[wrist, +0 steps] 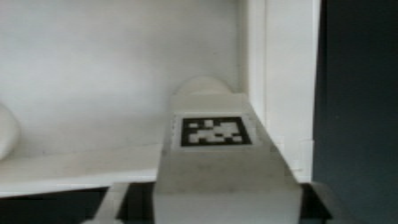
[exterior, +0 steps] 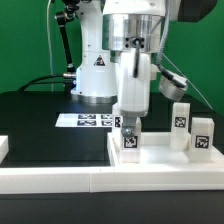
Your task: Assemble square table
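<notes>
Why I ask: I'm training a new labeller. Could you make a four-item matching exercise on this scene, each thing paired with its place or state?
Things:
1 gripper
2 marker board
3 spare legs
4 tabletop

Place or state:
a lying flat on the black table
b shut on a leg
c standing upright at the exterior view's right
d white, rimmed, under the held leg

Pairs: 1-b, 2-a, 3-c, 4-d
</notes>
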Robot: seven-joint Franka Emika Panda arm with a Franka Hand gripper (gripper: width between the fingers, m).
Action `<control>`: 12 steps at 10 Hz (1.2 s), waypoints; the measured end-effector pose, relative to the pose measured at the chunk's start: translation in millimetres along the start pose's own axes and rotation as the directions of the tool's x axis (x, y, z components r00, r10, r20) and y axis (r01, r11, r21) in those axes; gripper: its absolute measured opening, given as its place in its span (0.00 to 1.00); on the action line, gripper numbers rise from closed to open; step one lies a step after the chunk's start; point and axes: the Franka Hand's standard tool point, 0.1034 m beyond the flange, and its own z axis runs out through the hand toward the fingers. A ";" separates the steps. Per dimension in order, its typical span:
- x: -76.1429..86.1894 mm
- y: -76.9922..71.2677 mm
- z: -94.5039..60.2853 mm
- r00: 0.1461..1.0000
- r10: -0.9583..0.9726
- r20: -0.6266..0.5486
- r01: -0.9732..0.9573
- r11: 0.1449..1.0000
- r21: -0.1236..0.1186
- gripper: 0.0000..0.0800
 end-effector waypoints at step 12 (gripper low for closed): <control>-4.8 -0.5 0.2 0.845 -0.535 0.003 0.535 0.845 0.010 0.81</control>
